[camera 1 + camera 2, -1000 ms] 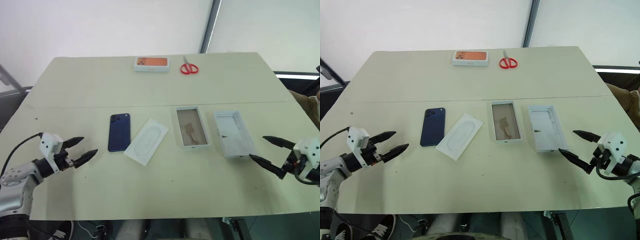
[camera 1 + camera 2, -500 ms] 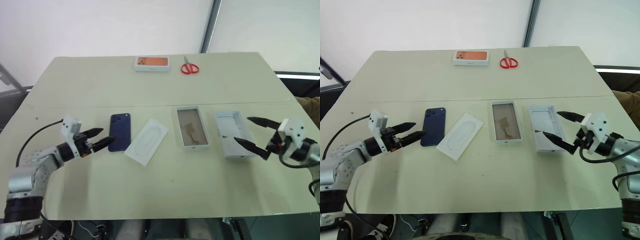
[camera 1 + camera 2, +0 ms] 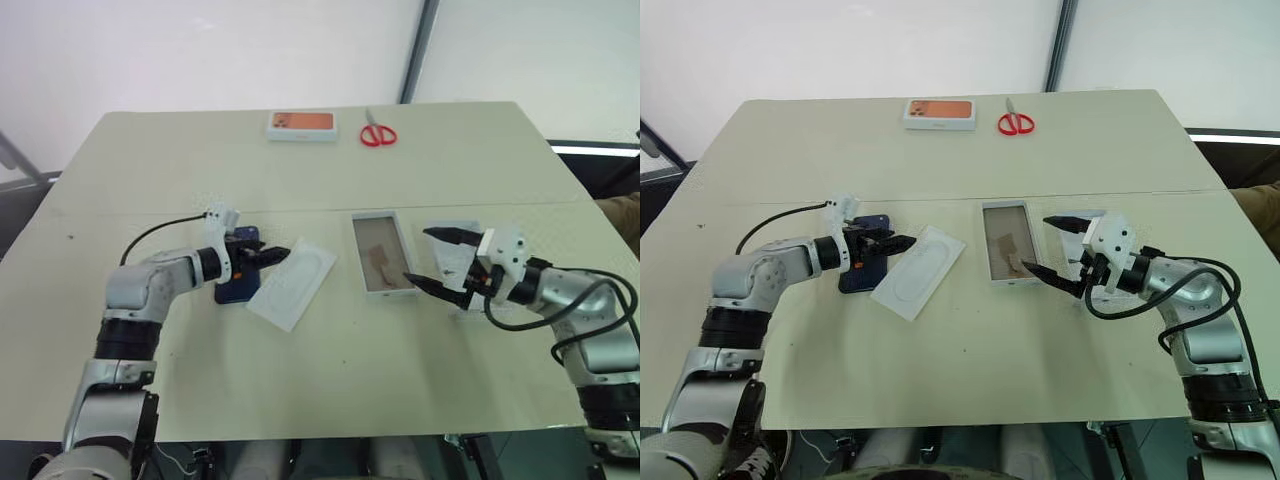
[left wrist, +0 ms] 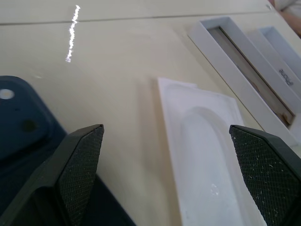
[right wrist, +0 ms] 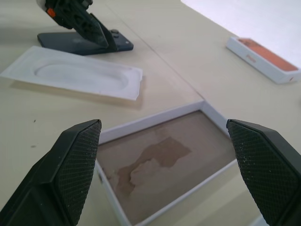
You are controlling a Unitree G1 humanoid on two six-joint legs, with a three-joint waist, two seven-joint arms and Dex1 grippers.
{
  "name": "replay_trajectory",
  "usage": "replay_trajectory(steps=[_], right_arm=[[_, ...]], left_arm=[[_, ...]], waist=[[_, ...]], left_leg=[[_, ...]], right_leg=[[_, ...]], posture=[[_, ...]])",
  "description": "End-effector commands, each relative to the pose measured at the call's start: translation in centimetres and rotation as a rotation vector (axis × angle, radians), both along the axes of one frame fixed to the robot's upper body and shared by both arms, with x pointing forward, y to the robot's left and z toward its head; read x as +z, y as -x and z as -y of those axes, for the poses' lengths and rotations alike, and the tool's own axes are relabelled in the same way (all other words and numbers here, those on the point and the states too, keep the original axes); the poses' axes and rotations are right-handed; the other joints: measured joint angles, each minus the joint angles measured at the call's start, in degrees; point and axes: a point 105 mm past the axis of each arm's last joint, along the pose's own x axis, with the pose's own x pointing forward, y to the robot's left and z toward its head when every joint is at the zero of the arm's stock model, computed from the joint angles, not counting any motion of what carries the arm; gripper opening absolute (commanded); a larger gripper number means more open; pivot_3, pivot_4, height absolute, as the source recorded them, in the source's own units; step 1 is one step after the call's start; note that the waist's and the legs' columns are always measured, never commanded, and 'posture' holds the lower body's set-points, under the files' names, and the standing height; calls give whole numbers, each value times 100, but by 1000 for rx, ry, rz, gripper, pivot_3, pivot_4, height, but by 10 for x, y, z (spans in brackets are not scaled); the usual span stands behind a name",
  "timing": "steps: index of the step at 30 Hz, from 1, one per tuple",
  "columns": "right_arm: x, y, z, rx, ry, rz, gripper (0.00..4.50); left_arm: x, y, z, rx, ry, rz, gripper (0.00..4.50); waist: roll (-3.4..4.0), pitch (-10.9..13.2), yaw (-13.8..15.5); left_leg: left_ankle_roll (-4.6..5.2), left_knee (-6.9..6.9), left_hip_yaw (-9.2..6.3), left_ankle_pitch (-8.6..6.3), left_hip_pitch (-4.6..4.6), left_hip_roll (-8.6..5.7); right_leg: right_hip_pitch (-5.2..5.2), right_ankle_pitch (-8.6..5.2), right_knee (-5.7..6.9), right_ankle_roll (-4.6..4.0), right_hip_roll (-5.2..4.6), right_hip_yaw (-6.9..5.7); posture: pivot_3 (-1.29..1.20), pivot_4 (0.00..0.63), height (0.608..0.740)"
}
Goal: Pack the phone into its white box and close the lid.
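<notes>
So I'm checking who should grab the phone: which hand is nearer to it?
Left. The left hand hangs right over the phone, fingers open. The right hand is far off, past the white insert card, by the white box.

The phone (image 3: 862, 268) lies flat on the tabletop (image 3: 960, 370), dark navy, back up, its camera cluster at the far corner. The box (image 3: 1005, 243), a shallow white tray lined with brownish paper, lies open near the middle. The lid (image 3: 452, 256) lies just beside it, white inside facing up.
</notes>
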Motion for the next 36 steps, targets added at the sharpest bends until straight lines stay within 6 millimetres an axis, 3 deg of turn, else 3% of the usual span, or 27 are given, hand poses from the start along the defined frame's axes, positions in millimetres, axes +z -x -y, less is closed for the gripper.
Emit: replay_trajectory(steps=[1, 6, 13, 22, 27, 30, 34, 36], right_arm=[[16, 2, 1, -8, 1, 76, 4457], [15, 3, -3, -10, -9, 80, 4457], [16, 1, -3, -20, -6, 92, 4457], [18, 0, -9, -6, -2, 107, 4457], [17, 0, -9, -4, 5, 110, 4457], [16, 1, -10, -4, 6, 108, 4500], [14, 1, -10, -1, 9, 104, 4500], [14, 0, -11, -2, 7, 105, 4500]], left_arm=[[1, 8, 6, -63, 5, -77, 4500], [-6, 25, 14, -161, -97, -215, 4500], [-18, 30, 10, -152, -79, -380, 4500], [-16, 38, 34, -181, 129, -472, 4500], [-16, 44, 36, -165, 165, -498, 4500], [-21, 47, 31, -141, 153, -507, 3676], [-24, 51, 28, -126, 158, -523, 1641], [-24, 53, 26, -122, 157, -525, 1641]], waist=[[0, 0, 0], [-1, 1, 0], [1, -1, 1], [3, -2, 30], [2, -3, 17], [2, -3, 7], [2, -3, 7], [2, -2, 10]], left_leg=[[0, 1, 0, 0, 2, 0], [1, -3, -2, 0, 2, 0], [1, -2, -2, 0, 5, 0], [1, 2, -5, 0, 13, -3], [1, 3, -8, -1, 14, -3], [1, 2, -8, -1, 15, -3], [0, 1, -8, 0, 15, -2], [0, 1, -8, 0, 15, -2]], right_leg=[[1, 0, 2, 0, 1, 0], [0, -1, 0, 1, 3, 1], [4, -1, 0, 1, 4, 1], [19, -1, -3, 1, 1, -1], [21, -1, -4, 1, 0, -3], [21, -1, -4, 1, 1, -3], [19, -1, -4, 1, 2, -2], [19, -1, -4, 1, 2, -2]], posture=[[0, 150, 740], [0, 150, 740], [0, 150, 740], [0, 150, 740], [0, 150, 740], [0, 150, 740], [0, 150, 740], [0, 150, 740]])
